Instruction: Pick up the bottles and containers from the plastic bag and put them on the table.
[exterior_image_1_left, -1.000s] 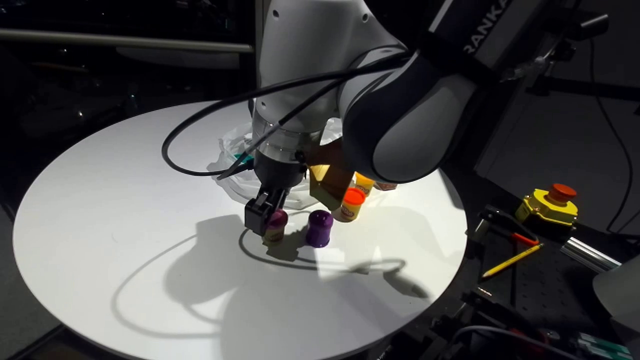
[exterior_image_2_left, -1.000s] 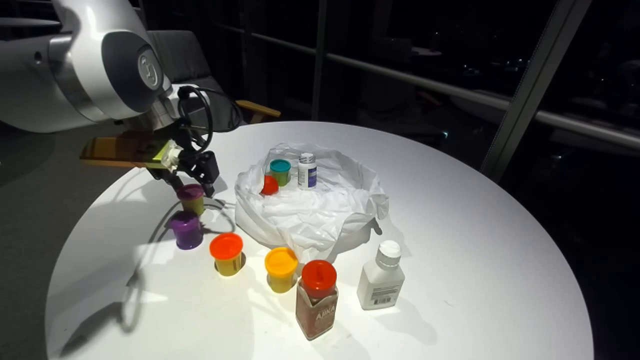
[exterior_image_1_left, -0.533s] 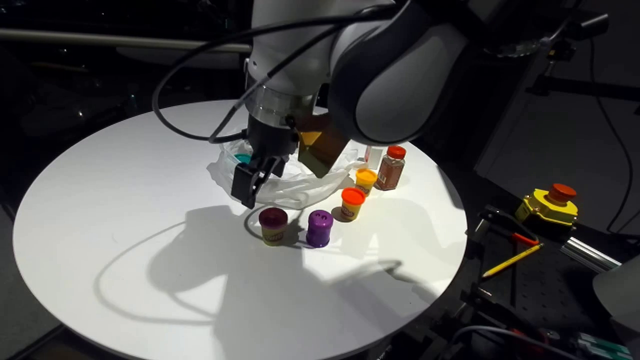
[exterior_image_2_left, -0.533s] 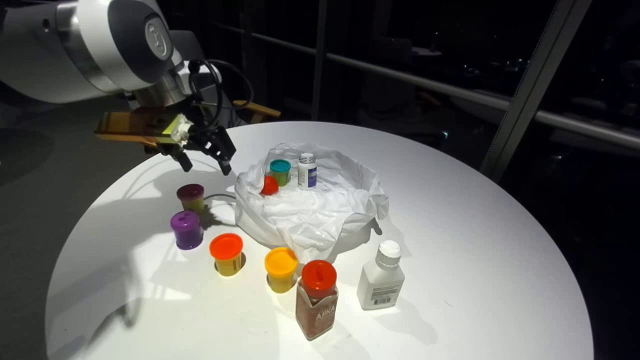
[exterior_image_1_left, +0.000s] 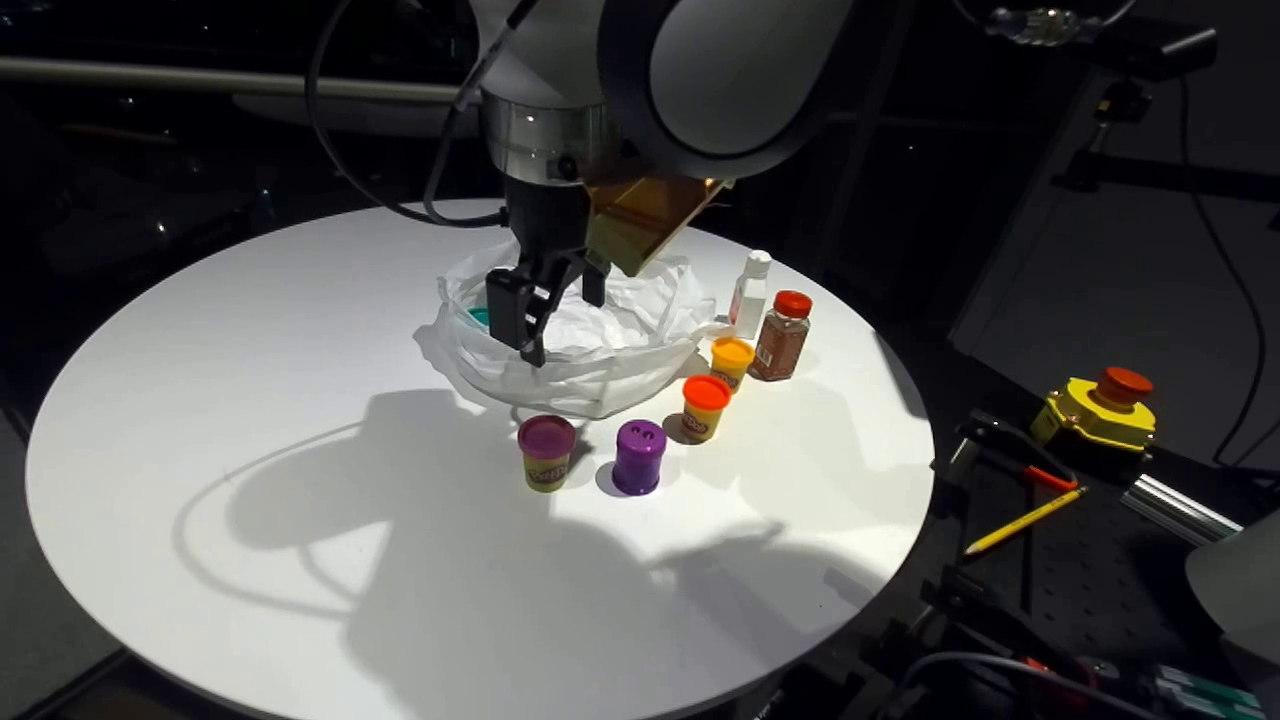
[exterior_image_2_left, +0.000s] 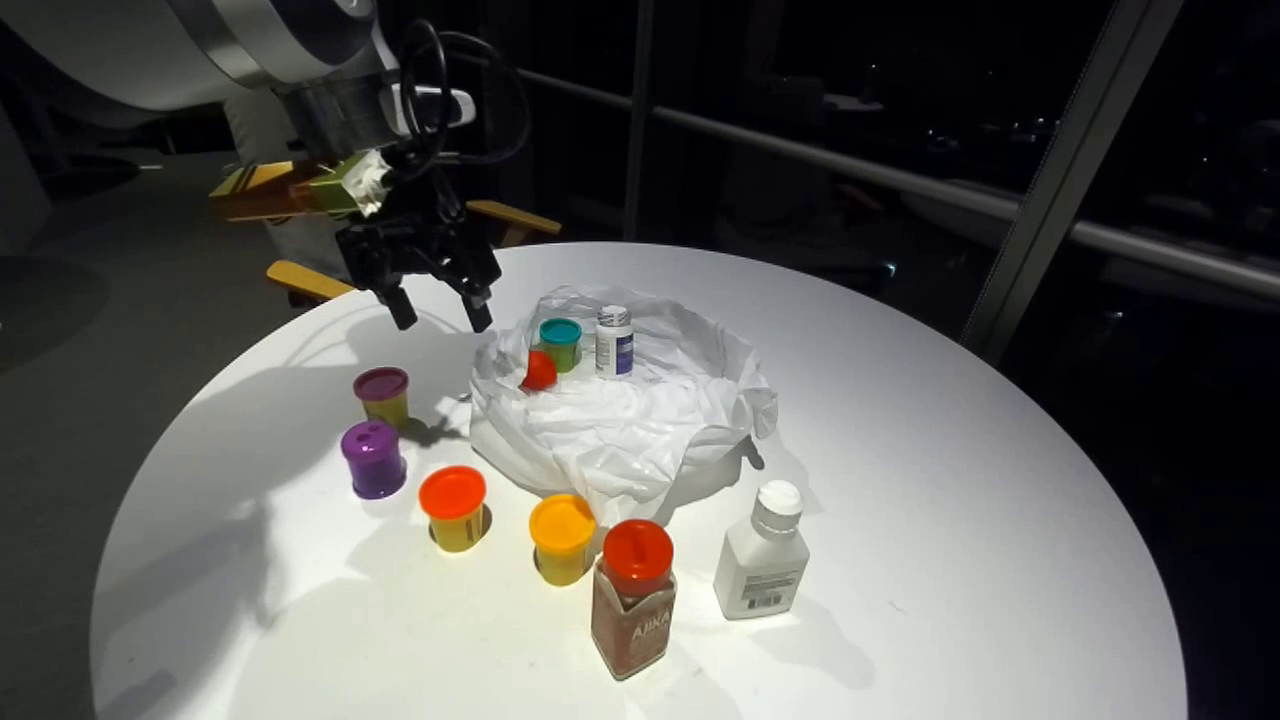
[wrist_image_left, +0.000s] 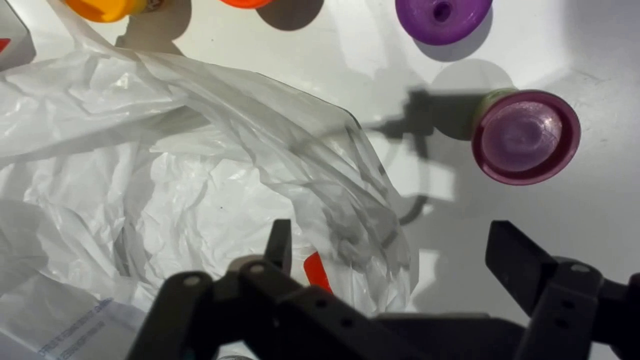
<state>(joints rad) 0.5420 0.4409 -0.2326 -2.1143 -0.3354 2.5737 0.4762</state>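
Note:
My gripper (exterior_image_2_left: 442, 308) hangs open with nothing between its fingers, above the near rim of the plastic bag (wrist_image_left: 200, 190). Inside the whitish bag are a teal-lidded jar (exterior_image_2_left: 561, 345), a white bottle with a purple label (exterior_image_2_left: 614, 348) and a red-lidded item (exterior_image_2_left: 538, 371), partly hidden by folds. Outside it on the white table (exterior_image_2_left: 950, 480) stand a maroon-lidded jar (wrist_image_left: 525, 137), a purple jar (exterior_image_2_left: 374, 462), an orange-red-lidded jar (exterior_image_2_left: 455, 510), a yellow-lidded jar (exterior_image_2_left: 562, 540), a brown bottle with red cap (exterior_image_2_left: 634, 610) and a white bottle (exterior_image_2_left: 763, 560). All are upright.
A yellow-and-red button device (exterior_image_1_left: 1097, 410) and a pencil (exterior_image_1_left: 1027, 520) lie on the dark bench beside the round table. A wooden chair armrest (exterior_image_2_left: 305, 280) shows past the table edge. A black cable (exterior_image_1_left: 330, 130) loops off the arm.
The gripper has opened, let go of the maroon-lidded jar and risen away from it, toward the bag. That jar stays standing on the table beside the purple one.

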